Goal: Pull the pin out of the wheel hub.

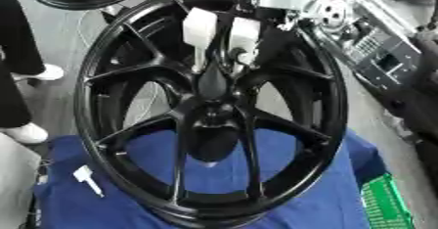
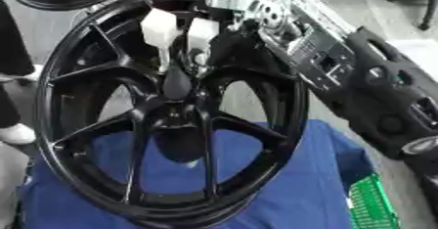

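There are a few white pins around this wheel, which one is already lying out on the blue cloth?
The small white pin at lower left, lying flat on the blue cloth. The two larger white pins stand at the wheel hub.

Soft, even daylight, faint glare on the black wheel hub [image 1: 209, 105], overall slight blur.

I see the wheel [image 1: 209, 105] standing on the cloth [image 1: 282, 198], my right hand [image 2: 184, 37] at its upper spokes, a basket [image 1: 386, 203] to its right.
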### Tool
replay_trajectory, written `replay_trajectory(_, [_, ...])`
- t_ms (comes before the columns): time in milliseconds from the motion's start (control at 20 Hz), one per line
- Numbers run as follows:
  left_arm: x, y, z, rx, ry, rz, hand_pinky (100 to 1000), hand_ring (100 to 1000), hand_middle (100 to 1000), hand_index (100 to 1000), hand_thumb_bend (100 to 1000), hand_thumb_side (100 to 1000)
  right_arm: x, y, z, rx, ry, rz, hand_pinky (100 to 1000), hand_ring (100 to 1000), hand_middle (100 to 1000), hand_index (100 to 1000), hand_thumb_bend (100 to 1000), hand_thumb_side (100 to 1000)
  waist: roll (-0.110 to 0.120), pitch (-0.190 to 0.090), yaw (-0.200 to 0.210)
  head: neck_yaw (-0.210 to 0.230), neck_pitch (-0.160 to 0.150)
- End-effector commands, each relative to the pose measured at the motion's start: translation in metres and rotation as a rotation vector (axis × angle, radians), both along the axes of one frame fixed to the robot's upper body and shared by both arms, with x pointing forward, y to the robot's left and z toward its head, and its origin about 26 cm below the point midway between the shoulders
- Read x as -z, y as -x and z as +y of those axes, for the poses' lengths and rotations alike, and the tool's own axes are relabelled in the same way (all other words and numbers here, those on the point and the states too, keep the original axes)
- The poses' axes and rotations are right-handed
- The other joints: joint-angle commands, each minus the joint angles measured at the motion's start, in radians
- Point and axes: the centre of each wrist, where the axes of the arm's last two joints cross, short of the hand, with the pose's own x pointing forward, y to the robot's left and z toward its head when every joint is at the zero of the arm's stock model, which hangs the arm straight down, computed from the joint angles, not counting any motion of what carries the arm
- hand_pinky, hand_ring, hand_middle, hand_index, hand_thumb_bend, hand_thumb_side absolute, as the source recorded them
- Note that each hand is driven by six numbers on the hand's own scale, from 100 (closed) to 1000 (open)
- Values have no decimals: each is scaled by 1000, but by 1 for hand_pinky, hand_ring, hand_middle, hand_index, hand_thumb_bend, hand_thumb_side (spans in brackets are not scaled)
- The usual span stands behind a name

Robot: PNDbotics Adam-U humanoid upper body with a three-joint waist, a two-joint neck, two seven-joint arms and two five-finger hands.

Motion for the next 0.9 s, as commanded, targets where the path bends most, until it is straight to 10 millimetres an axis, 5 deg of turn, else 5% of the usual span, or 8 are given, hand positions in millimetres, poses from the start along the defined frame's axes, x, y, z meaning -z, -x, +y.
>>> replay_trajectory(50, [-8, 1, 2, 2, -29, -18, 923, 786, 809, 828, 269, 732, -13, 0, -3, 15, -8, -23, 749, 702, 677, 833, 183, 168, 6, -13, -1, -3, -12])
replay_trajectory(900, [-9, 1, 0, 12, -44, -12, 924, 786, 810, 818, 266, 729, -19, 2, -5, 30, 35, -55, 695, 637, 612, 810, 279, 224, 9, -17, -5, -7, -21])
